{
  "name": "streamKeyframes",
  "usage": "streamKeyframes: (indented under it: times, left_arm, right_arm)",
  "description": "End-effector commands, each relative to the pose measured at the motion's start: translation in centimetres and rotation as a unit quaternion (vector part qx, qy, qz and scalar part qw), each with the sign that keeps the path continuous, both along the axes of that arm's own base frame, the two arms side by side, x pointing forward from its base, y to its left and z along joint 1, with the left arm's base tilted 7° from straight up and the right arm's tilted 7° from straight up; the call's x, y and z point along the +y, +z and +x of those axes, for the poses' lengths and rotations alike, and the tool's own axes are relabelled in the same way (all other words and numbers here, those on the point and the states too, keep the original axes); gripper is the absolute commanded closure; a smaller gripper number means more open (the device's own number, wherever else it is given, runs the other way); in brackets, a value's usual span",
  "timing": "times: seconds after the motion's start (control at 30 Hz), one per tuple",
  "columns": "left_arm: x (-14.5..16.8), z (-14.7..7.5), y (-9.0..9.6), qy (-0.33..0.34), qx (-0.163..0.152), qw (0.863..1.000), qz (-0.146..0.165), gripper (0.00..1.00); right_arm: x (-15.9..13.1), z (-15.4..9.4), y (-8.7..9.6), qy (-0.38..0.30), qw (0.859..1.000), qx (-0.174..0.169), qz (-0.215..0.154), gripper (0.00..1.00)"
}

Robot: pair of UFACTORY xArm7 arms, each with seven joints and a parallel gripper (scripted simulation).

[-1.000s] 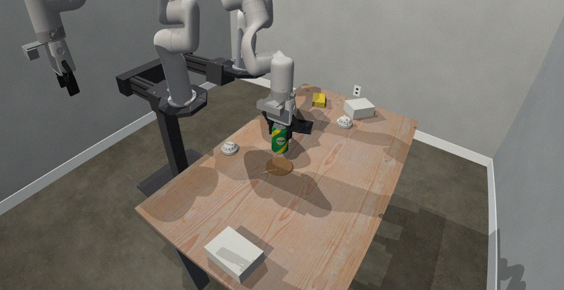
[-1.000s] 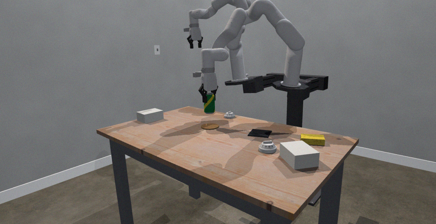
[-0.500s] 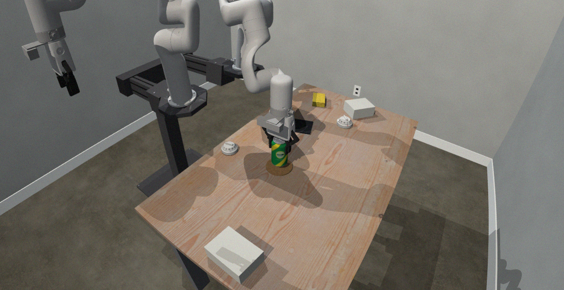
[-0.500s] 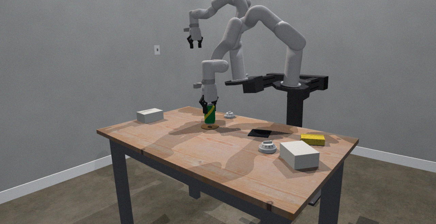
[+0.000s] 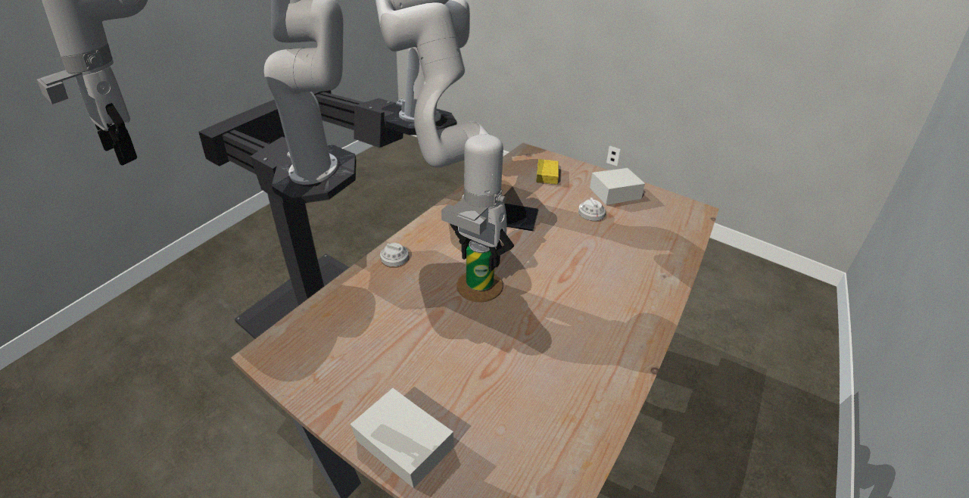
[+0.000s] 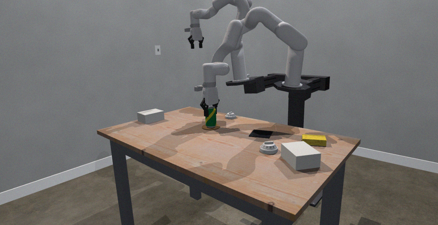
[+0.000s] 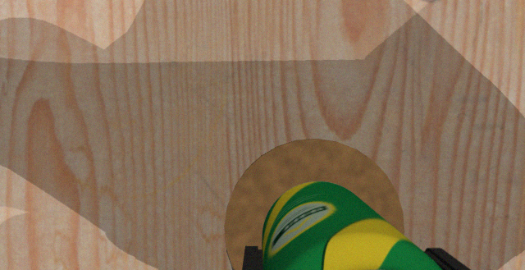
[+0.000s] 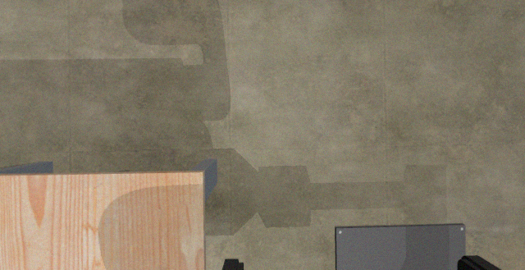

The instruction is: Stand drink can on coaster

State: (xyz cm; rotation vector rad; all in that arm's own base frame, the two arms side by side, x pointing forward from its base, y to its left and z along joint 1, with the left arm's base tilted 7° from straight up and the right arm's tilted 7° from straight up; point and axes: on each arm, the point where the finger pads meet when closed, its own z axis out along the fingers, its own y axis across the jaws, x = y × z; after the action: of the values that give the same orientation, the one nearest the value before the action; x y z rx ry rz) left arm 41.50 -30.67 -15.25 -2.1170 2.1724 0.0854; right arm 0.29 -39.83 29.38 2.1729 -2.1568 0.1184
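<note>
The green and yellow drink can [image 5: 479, 270] [image 6: 210, 118] [image 7: 324, 229] is upright over the middle of the round cork coaster [image 5: 465, 292] [image 6: 204, 128] [image 7: 250, 188]. Its base looks to be on the coaster or just over it; a tiny gap cannot be ruled out. My left gripper [image 5: 480, 256] [image 6: 211, 112] is shut on the upper part of the can, with a finger on each side. The square black coaster [image 5: 525, 216] [image 6: 260, 134] lies flat on the table. My right gripper [image 5: 116, 142] [image 6: 196, 45] is open and empty, high up and away from the can.
One white dial [image 5: 394, 254] [image 6: 230, 115] stands near the cork coaster, another [image 5: 592, 209] [image 6: 268, 147] beyond the black coaster. A white box [image 5: 616, 185] [image 6: 300, 155] and a yellow block [image 5: 547, 171] [image 6: 313, 140] share one end of the table; another white box [image 5: 401, 434] [image 6: 150, 116] is at the other end.
</note>
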Motion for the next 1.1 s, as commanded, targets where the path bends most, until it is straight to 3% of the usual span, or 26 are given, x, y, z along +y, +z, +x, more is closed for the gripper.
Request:
streamKeyframes:
  times: [0.0, 0.33, 0.37, 0.9, 0.97, 1.07]
  left_arm:
    - [-0.2, 0.2, 0.1, 0.000, -0.002, 1.000, -0.002, 1.00]
    - [-0.2, 0.2, 0.1, 0.000, -0.002, 1.000, -0.002, 1.00]
    - [-0.2, 0.2, 0.1, 0.000, -0.002, 1.000, -0.002, 0.00]
    - [-0.2, 0.2, 0.2, 0.000, -0.002, 1.000, -0.002, 0.00]
    - [-0.3, 0.2, 1.4, -0.001, -0.002, 1.000, -0.001, 0.00]
    - [-0.8, 0.0, 5.8, -0.001, -0.002, 1.000, -0.002, 0.00]
  right_arm:
    - [-0.1, 0.0, 0.2, 0.000, 1.000, 0.000, -0.003, 0.00]
    - [-0.1, 0.0, 0.2, 0.000, 1.000, 0.000, -0.003, 0.00]
    - [-0.1, 0.0, 0.2, 0.000, 1.000, 0.000, -0.003, 0.00]
    - [-0.1, 0.0, 0.2, 0.000, 1.000, 0.000, -0.003, 0.00]
    - [-0.1, 0.0, 0.2, 0.000, 1.000, 0.000, -0.003, 0.00]
    - [-0.1, 0.0, 0.2, 0.000, 1.000, 0.000, -0.003, 0.00]
